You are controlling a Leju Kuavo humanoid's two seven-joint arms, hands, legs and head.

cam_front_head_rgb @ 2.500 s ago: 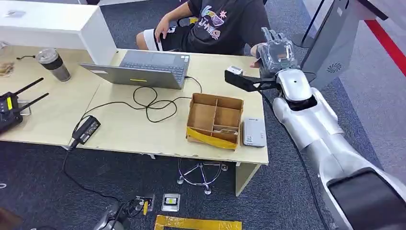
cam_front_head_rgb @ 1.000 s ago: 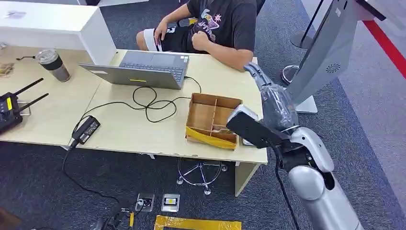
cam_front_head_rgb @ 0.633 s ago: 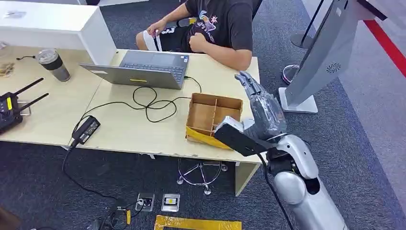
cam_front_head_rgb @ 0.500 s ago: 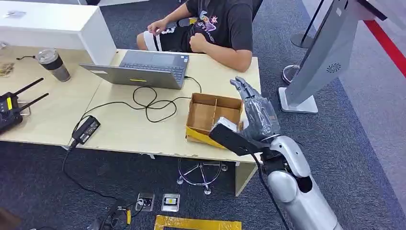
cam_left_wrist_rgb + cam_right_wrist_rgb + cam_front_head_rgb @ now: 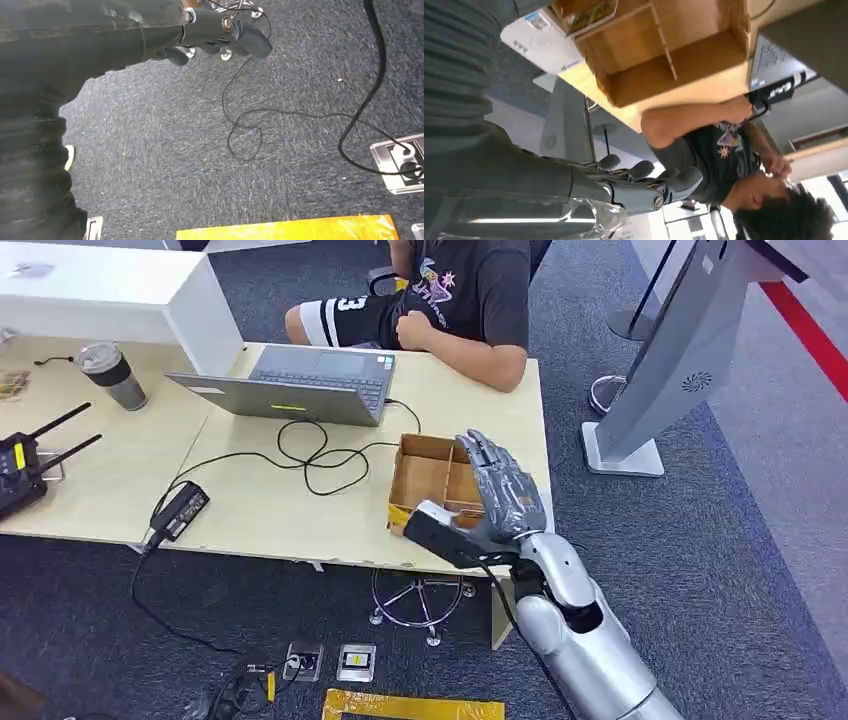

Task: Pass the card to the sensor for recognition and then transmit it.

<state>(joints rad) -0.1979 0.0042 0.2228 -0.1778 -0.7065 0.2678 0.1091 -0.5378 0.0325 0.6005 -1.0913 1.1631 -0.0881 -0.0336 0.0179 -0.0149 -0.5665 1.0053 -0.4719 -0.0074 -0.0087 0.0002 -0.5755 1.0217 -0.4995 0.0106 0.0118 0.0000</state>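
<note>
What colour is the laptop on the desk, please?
Grey; the laptop shows best in the head view.

Pale wooden desk (image 5: 290,510) on dark blue-grey carpet (image 5: 700,540), grey kiosk stand (image 5: 680,350) beside.

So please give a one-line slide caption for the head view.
Right hand open above the cardboard box on the desk, a person seated behind a laptop.

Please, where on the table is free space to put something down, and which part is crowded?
Bare wood lies at the table's front edge between the black adapter and the cardboard box, and behind the box toward the person's arm. It is crowded around the cable loops before the laptop, and where the right hand hovers over the box.
</note>
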